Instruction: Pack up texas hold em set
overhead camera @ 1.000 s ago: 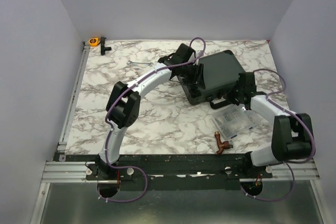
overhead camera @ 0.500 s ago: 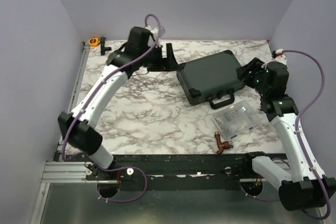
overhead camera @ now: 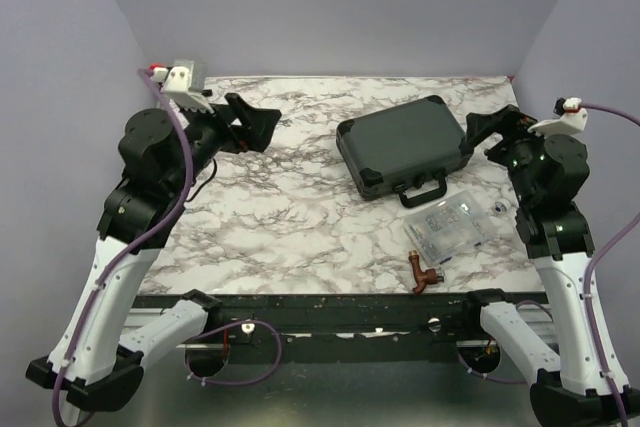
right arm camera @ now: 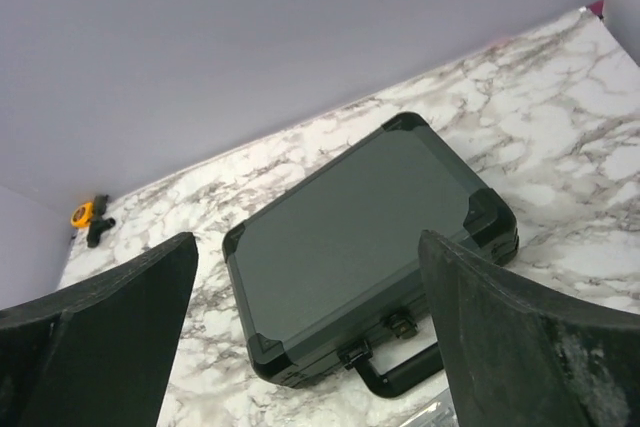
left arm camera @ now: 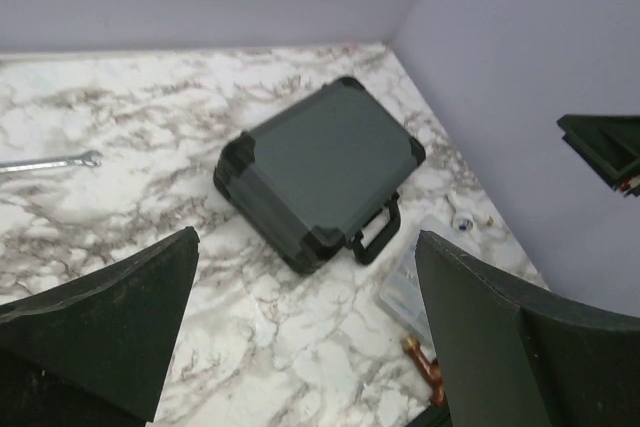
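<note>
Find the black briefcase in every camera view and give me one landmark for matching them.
Top external: briefcase lies closed, right of centre, toward the back.
Left wrist: mid-frame, slightly above centre.
Right wrist: centre, lower half.
Shared landmark: its handle, on the side facing the arms' bases.

The left arm (overhead camera: pixel 110 282) and right arm (overhead camera: pixel 563 292) wear white shells between chunky black joint housings. A purple cable (overhead camera: pixel 612 113) trails loosely along each and loops out at the base. A small white block (overhead camera: pixel 183 77) with a red tip sits near each wrist. The fingers (left arm camera: pixel 110 332) are broad, matte-black wedges.
</note>
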